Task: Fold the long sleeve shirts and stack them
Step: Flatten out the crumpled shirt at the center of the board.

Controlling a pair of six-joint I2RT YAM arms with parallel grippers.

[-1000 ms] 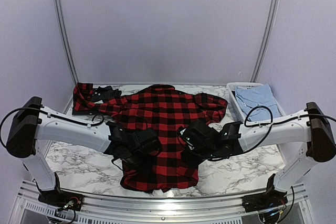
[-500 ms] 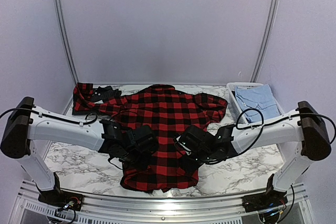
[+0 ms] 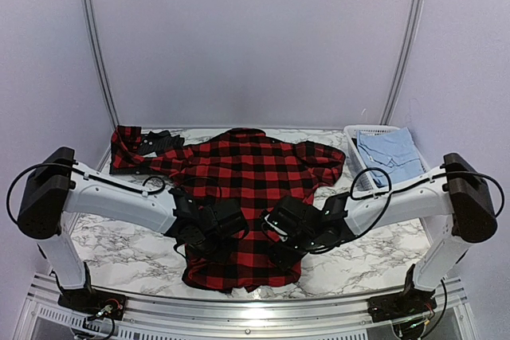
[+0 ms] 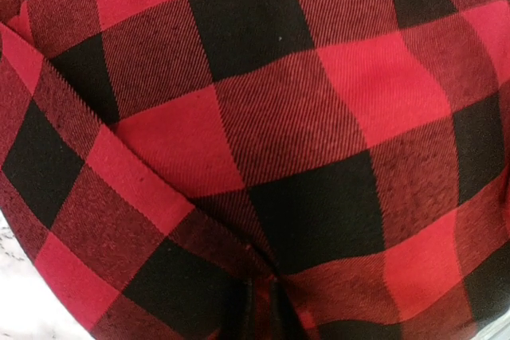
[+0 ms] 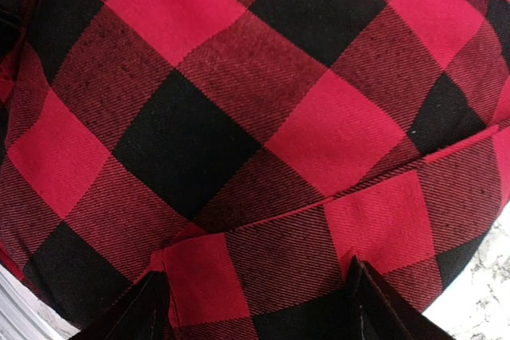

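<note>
And the left end effector (image 4: 256, 310) has just nipped shut on the red-and-black plaid shirt (image 3: 247, 173) beneath it while the right end effector (image 5: 255, 292) spreads wider over its edge, so a fold looks close.

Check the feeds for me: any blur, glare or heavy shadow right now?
Top external: soft, even light, no glare on the plaid shirt; the back poles look bowed, maybe the lens. Left wrist: weave sharp, darker along the bottom edge. Right wrist: weave sharp, evenly lit, no glare.
</note>
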